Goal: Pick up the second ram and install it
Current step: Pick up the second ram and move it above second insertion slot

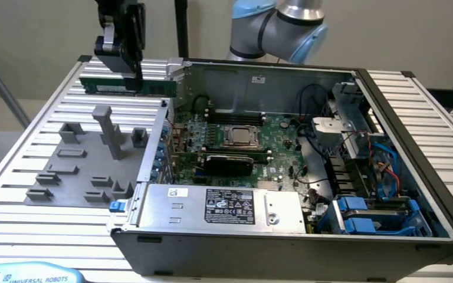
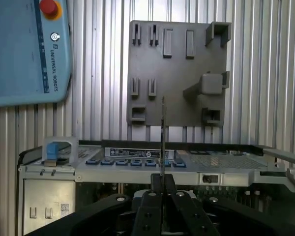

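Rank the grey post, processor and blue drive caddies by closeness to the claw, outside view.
1. Grey post: on the fixture plate, exterior view's left, near the gripper holding the RAM stick.
2. Processor: mid computer case.
3. Blue drive caddies: case corner, exterior view's right.

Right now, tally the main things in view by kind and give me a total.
Green ram stick, held in the claw: 1
Grey holder tray: 1
Open computer case: 1
Blue teach pendant: 1
Total: 4
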Motion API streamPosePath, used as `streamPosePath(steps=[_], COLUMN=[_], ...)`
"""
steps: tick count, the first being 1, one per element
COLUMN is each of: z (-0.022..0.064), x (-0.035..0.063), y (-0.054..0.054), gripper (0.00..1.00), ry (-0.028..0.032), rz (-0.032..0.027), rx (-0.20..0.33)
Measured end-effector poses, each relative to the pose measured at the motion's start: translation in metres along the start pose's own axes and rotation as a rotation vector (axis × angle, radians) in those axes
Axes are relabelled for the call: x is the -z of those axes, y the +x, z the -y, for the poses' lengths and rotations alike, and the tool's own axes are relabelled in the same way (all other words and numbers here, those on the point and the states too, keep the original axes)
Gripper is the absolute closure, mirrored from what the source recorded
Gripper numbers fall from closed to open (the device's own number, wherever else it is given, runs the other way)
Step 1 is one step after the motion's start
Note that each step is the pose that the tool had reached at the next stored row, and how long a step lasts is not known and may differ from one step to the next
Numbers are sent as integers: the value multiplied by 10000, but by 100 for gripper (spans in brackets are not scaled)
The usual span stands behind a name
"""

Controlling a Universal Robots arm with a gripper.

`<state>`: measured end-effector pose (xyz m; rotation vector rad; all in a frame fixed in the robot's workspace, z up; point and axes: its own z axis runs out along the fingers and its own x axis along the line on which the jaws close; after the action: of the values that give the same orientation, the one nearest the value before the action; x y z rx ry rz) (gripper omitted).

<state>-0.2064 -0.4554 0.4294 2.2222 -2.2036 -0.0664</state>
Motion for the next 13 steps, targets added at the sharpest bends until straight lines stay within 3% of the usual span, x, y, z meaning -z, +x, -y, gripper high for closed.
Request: streamPosePath(steps=[13], z=[591], x=[21], y=[1], gripper=[87], ry=[0], rz=[0], rx=[1])
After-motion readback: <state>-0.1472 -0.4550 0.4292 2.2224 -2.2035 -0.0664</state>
